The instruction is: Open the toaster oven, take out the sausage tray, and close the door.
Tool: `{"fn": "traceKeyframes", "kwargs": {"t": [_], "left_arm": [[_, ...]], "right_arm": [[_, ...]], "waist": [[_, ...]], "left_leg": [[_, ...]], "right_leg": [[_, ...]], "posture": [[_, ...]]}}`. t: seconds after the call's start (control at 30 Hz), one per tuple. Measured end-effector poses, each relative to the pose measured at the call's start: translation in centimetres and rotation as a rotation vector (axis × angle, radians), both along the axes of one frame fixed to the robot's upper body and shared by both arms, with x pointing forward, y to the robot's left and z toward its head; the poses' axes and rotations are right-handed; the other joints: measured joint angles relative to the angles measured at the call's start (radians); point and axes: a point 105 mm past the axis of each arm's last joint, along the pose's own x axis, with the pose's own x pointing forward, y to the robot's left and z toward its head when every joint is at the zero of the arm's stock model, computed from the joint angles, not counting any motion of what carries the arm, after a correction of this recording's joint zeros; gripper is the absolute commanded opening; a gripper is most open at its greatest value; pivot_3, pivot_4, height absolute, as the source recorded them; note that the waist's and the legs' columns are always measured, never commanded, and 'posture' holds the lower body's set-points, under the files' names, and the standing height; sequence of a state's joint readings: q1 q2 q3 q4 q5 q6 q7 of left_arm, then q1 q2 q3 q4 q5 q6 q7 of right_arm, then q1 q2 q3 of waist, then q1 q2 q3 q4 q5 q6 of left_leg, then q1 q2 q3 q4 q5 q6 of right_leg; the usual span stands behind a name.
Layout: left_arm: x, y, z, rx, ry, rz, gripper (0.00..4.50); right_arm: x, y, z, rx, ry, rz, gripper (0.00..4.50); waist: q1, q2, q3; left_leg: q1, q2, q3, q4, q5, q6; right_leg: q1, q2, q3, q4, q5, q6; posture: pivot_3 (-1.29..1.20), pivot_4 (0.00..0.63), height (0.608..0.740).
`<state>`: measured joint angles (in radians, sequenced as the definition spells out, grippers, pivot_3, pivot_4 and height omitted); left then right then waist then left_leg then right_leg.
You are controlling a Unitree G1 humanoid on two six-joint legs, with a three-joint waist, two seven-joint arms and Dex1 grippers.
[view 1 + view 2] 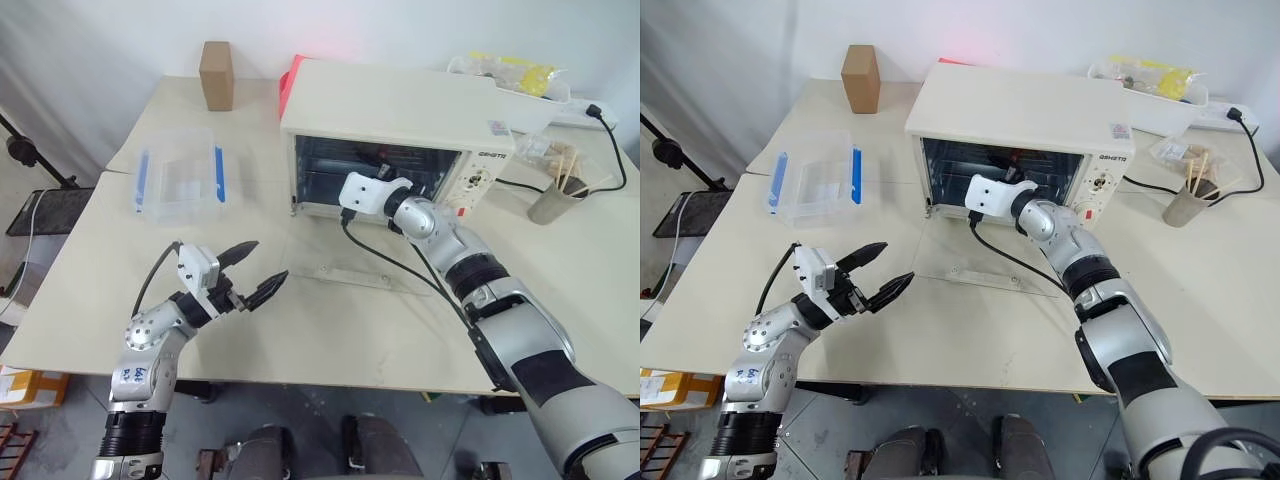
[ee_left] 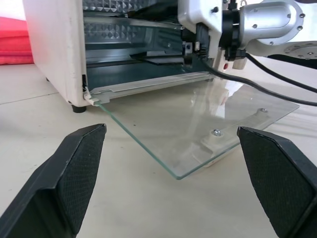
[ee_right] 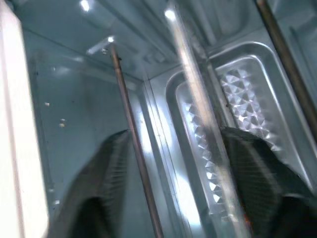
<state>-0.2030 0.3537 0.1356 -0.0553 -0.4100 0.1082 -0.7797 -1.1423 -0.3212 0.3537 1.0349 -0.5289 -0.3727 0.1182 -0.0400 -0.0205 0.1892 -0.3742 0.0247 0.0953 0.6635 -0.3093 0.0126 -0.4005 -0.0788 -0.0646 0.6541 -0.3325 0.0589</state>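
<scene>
Left claw: the left gripper is hovering just above the table, nearest the robot's side, fingers spread wide and holding nothing; the padded fingertips are pointing toward the oven's opening.
Left arm pose: forearm is reaching up from the near edge, gripper aimed forward and to the right, roughly level, well apart from the glass.
Door: the door is lying fully open, flat over the table in front of the oven, hinged at the bottom edge; its bar handle is sitting under the far-from-oven edge.
Right arm pose: the arm is stretching forward and to the left across the open door, wrist at the mouth of the oven.
Right claw: the right gripper is reaching inside the cavity, fingers apart on either side of a blurred rack rod; whether they are touching anything, cannot tell.
Toaster oven: the toaster oven is sitting at the back of the table, control panel on its right.
Sausage tray: the sausage tray is sitting inside the oven, whose ridged silver inner wall is showing just past the right fingers.
Other: a clear plastic box is sitting left of the oven.
</scene>
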Motion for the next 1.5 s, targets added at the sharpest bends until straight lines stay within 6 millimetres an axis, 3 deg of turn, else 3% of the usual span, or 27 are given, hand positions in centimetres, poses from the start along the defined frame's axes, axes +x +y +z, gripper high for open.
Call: {"fn": "traceKeyframes", "kwargs": {"t": [0.17,0.2,0.37,0.5,0.6,0.7,0.9,1.2,1.5], "left_arm": [[2.2,-1.3,1.7,-0.005,-0.047,-0.058,4.5],[3.1,-1.6,2.3,-0.007,-0.059,-0.072,4.5],[5.9,-3.6,6.3,-0.015,-0.162,-0.151,4.5],[7.3,-3.9,6.2,-0.032,-0.131,-0.169,4.5],[8.5,-4.4,7.5,-0.061,-0.126,-0.181,4.5],[9.1,-4.6,8.5,-0.083,-0.129,-0.191,4.5],[9.5,-4.3,8.7,-0.12,-0.104,-0.21,4.5],[9.7,-4.8,8.6,-0.128,-0.065,-0.247,4.5],[9.8,-4.5,8.4,-0.144,-0.054,-0.24,4.5]], "right_arm": [[0.2,0.1,0.7,-0.013,-0.035,-0.01,0.18],[0.2,0.1,0.7,-0.046,-0.042,-0.009,0.03],[0.0,0.9,0.9,-0.074,-0.057,0.013,0.0],[0.0,0.9,1.2,-0.09,-0.069,0.017,0.0],[-0.1,0.8,1.6,-0.104,-0.082,0.019,0.0],[-0.5,0.9,1.8,-0.127,-0.079,0.045,0.0],[-2.0,1.1,1.5,-0.154,-0.068,0.112,0.0],[-7.8,0.5,-0.4,-0.168,-0.03,0.213,0.0],[-11.1,-0.2,-1.6,-0.19,0.014,0.213,0.0]], "waist": [[-0.001,0.0,0.0],[-0.001,-0.001,0.0],[-0.012,-0.002,-0.001],[-0.014,-0.002,-0.001],[-0.013,-0.002,-0.001],[-0.014,-0.002,-0.001],[-0.017,-0.002,-0.001],[0.003,-0.002,-0.001],[0.015,-0.002,-0.001]], "left_leg": [[0.0,0.0,0.0,0.0,0.0,0.0],[0.0,0.0,0.0,0.001,0.001,-0.001],[0.0,0.0,0.0,-0.001,0.001,-0.001],[-0.003,0.001,0.0,-0.001,0.001,-0.001],[-0.015,0.0,0.0,0.005,0.003,0.0],[-0.015,0.0,0.0,0.004,0.003,0.0],[-0.015,0.001,0.0,0.003,0.003,0.0],[-0.015,0.0,0.0,0.004,0.003,0.0],[-0.015,0.0,0.001,0.005,0.003,0.0]], "right_leg": [[0.0,0.0,0.0,0.001,0.0,0.0],[0.0,0.0,-0.001,0.001,0.0,0.0],[0.0,0.001,-0.001,0.001,0.0,0.0],[-0.004,0.001,-0.002,0.001,0.0,0.0],[-0.014,0.001,-0.002,0.004,0.0,0.0],[-0.015,0.001,-0.003,0.004,0.0,0.0],[-0.016,0.001,-0.004,0.004,0.0,0.0],[-0.016,0.001,-0.003,0.005,0.0,0.0],[-0.015,0.001,-0.003,0.005,0.0,0.0]], "posture": [[0.0,0.15,0.74],[0.0,0.15,0.74],[0.0,0.15,0.74],[0.0,0.15,0.74],[0.0,0.15,0.74],[0.0,0.15,0.74],[0.0,0.15,0.74],[0.0,0.15,0.74],[0.0,0.15,0.74]]}}
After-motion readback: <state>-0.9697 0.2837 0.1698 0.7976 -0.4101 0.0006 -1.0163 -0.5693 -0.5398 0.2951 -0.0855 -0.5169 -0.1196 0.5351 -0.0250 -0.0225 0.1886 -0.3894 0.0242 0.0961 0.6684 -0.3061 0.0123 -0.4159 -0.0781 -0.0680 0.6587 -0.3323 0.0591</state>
